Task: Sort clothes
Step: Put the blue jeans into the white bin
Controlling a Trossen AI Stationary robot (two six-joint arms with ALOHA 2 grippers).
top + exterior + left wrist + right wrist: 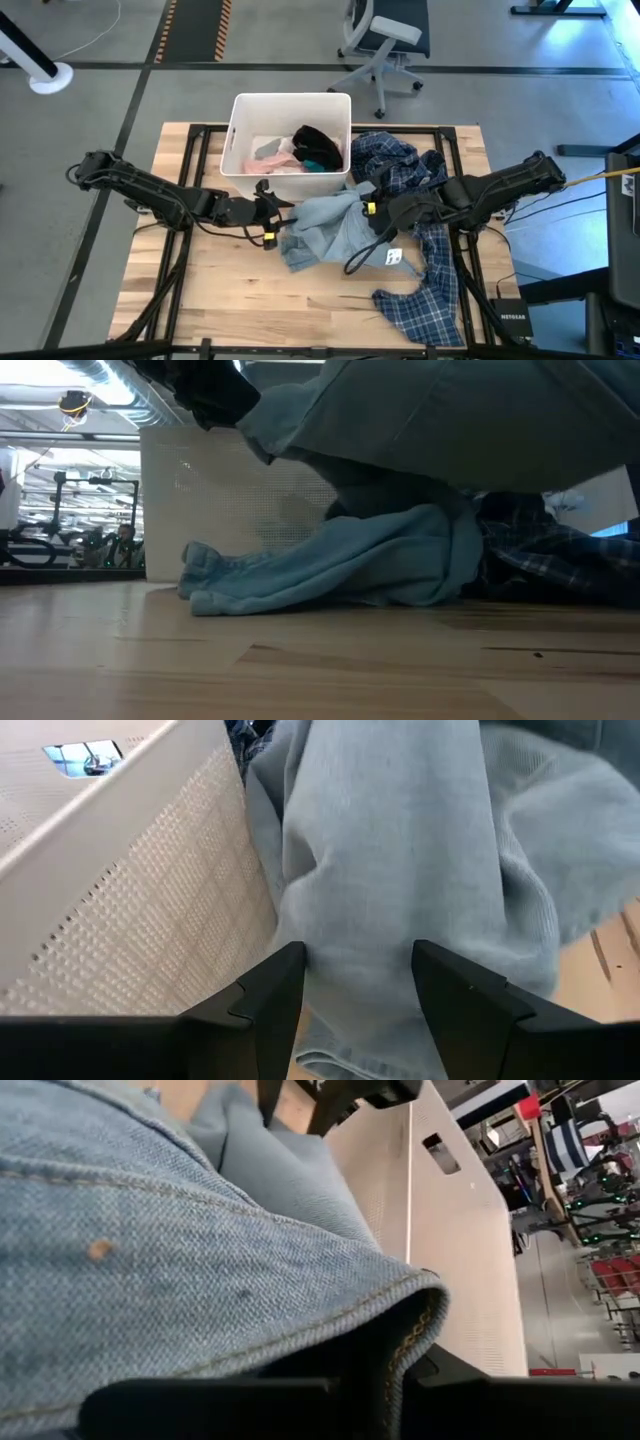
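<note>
Clothes-sorting scene with 2 arms meeting over the middle of a wooden table (300, 300). Grey-blue top (325, 228): lies at table centre, just in front of the white bin (240, 110), one part raised off the wood and the rest trailing down onto it; in the low view (330, 565) the trailing part rests crumpled on the boards against the bin wall, while the raised part spans the upper frame. Right gripper (378, 212): closed on a hemmed edge of the grey-blue top, the stitched fold filling the right wrist view (200, 1280) and pinched between the dark fingers (470, 1390). Left gripper (268, 212): jaws part open, positioned at the left edge of the same garment beside the bin; in the left wrist view the 2 fingers (270, 1000) stand on either side of a hanging fold of the fabric (400, 870), not pressed onto it. Plaid shirt (425, 260): blue-white, spread along the right half of the table from the bin's corner toward the front edge, partly under the right arm. Bin contents: a pale pink piece (270, 160), a black piece (315, 140) and a teal piece (315, 166).
</note>
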